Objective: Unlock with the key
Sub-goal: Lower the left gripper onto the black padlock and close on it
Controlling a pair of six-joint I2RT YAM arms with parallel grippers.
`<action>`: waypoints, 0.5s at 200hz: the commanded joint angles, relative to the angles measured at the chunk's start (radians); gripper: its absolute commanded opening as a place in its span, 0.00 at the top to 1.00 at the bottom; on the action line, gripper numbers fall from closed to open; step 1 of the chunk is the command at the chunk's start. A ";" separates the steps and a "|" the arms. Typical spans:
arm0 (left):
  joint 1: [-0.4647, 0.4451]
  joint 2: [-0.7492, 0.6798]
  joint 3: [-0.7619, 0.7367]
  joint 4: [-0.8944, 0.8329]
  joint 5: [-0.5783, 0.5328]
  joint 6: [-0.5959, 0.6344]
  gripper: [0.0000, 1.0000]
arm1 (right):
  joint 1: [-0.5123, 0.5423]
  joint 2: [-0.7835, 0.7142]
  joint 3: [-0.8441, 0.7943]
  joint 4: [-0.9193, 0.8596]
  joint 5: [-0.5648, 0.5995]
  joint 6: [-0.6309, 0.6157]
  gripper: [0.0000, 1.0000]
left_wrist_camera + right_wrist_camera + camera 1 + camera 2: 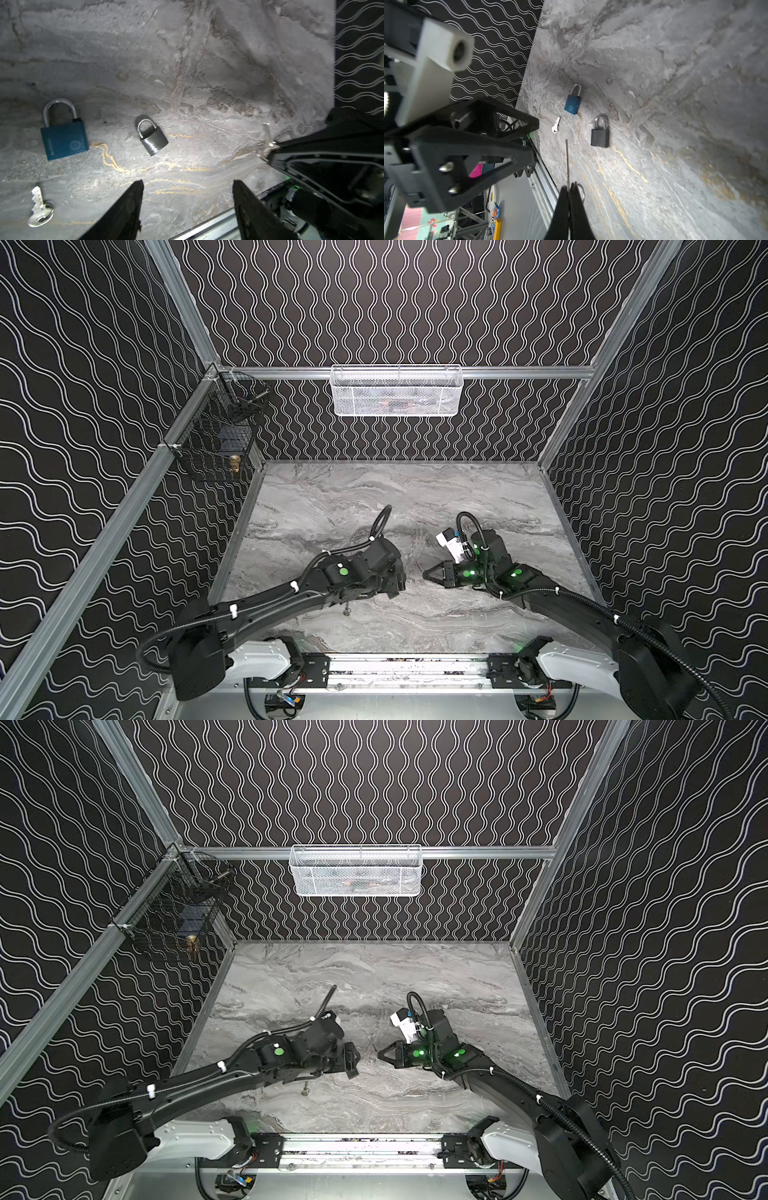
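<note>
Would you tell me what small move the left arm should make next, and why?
Probably lower the left gripper onto the dark grey padlock and close on its body. The left fingers stand open facing that padlock, which lies loose on the table, while the right gripper is shut on a key; a steadied lock should take the key more easily.

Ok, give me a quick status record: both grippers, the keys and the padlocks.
left gripper: open, empty, over the table
right gripper: shut on the held key, blade sticking out past the fingertips
loose key: flat on the table, near the blue padlock, not touching it
blue padlock: flat on the table, shackle looks closed
grey padlock: flat on the table, apart from the blue one, shackle looks closed
key in a lock: none
</note>
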State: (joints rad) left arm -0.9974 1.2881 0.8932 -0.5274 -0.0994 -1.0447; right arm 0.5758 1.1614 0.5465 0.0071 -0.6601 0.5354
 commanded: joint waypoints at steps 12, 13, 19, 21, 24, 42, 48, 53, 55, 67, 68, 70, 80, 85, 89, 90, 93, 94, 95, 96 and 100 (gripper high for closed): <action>-0.022 0.087 -0.019 0.013 -0.041 -0.130 0.30 | -0.007 0.016 -0.007 0.011 0.040 0.023 1.00; -0.023 0.091 -0.019 0.014 -0.041 -0.131 0.30 | -0.007 0.018 -0.007 0.010 0.041 0.023 1.00; -0.024 0.112 -0.016 0.019 -0.035 -0.133 0.31 | -0.009 0.021 -0.005 0.003 0.047 0.022 1.00; -0.024 0.119 -0.015 0.020 -0.033 -0.133 0.31 | -0.009 0.021 -0.005 0.002 0.051 0.021 1.00; -0.026 0.130 -0.011 0.022 -0.030 -0.135 0.31 | -0.010 0.021 -0.005 -0.003 0.056 0.021 1.00; -0.033 0.185 -0.002 0.033 -0.029 -0.147 0.31 | -0.016 0.017 -0.003 -0.014 0.065 0.019 1.00; -0.033 0.201 -0.002 0.039 -0.027 -0.151 0.32 | -0.019 0.014 -0.004 -0.015 0.067 0.017 1.00; -0.034 0.212 -0.001 0.040 -0.028 -0.156 0.32 | -0.021 0.011 -0.005 -0.016 0.073 0.016 1.00; -0.034 0.217 0.000 0.039 -0.029 -0.158 0.32 | -0.021 0.010 -0.005 -0.016 0.074 0.016 1.00; -0.038 0.238 0.007 0.031 -0.046 -0.163 0.32 | -0.029 0.003 -0.008 -0.015 0.074 0.014 1.00; -0.039 0.240 0.009 0.029 -0.048 -0.164 0.32 | -0.029 0.002 -0.008 -0.015 0.073 0.014 1.00; -0.039 0.242 0.012 0.026 -0.053 -0.164 0.32 | -0.031 0.000 -0.010 -0.013 0.073 0.014 1.00; -0.041 0.261 0.019 0.018 -0.063 -0.166 0.33 | -0.038 -0.005 -0.015 -0.015 0.079 0.017 1.00; -0.041 0.271 0.020 0.024 -0.062 -0.164 0.33 | -0.044 -0.005 -0.017 -0.014 0.080 0.019 1.00; -0.041 0.278 0.022 0.027 -0.062 -0.164 0.33 | -0.048 -0.005 -0.018 -0.012 0.076 0.021 1.00; -0.041 0.280 0.022 0.028 -0.062 -0.164 0.33 | -0.049 -0.005 -0.018 -0.010 0.075 0.020 1.00; -0.041 0.285 0.023 0.031 -0.060 -0.164 0.33 | -0.052 -0.005 -0.021 -0.009 0.070 0.022 1.00; -0.041 0.287 0.024 0.031 -0.059 -0.164 0.34 | -0.053 -0.004 -0.021 -0.008 0.069 0.022 1.00; -0.041 0.290 0.025 0.032 -0.059 -0.164 0.34 | -0.054 -0.004 -0.020 -0.007 0.068 0.021 1.00; -0.041 0.292 0.024 0.034 -0.058 -0.164 0.34 | -0.055 -0.003 -0.020 -0.007 0.067 0.021 1.00; -0.041 0.298 0.026 0.038 -0.055 -0.163 0.34 | -0.059 -0.002 -0.020 -0.007 0.064 0.024 1.00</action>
State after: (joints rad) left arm -1.0370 1.5555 0.9062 -0.4980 -0.1307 -1.1824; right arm 0.5331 1.1618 0.5312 -0.0040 -0.5926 0.5503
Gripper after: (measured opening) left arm 0.667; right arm 0.050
